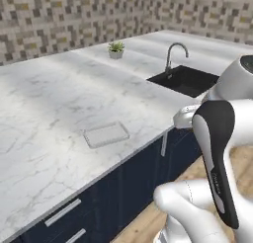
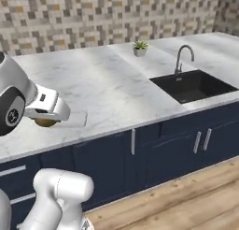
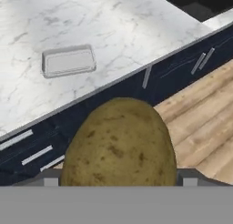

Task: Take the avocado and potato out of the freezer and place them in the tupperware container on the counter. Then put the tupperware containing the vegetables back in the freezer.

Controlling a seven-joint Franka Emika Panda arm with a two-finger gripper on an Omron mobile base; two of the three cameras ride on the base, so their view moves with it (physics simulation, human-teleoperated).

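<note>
My gripper (image 2: 48,117) is shut on the potato (image 3: 119,145), an olive-brown speckled lump that bulks large at the bottom of the hand view. From the right base view the potato (image 2: 45,123) hangs under the white hand, in front of the counter (image 1: 59,89). The tupperware container (image 1: 105,134) lies on the marble near the counter's front edge, with nothing in it. In the hand view the tupperware container (image 3: 68,61) sits ahead and to the upper left of the potato. The avocado and the freezer are out of view.
A black sink (image 1: 184,80) with a curved tap (image 1: 173,54) is set into the counter to the right. A small potted plant (image 1: 116,50) stands near the tiled back wall. Navy drawers (image 2: 154,149) and wooden floor (image 2: 196,201) lie below the counter edge.
</note>
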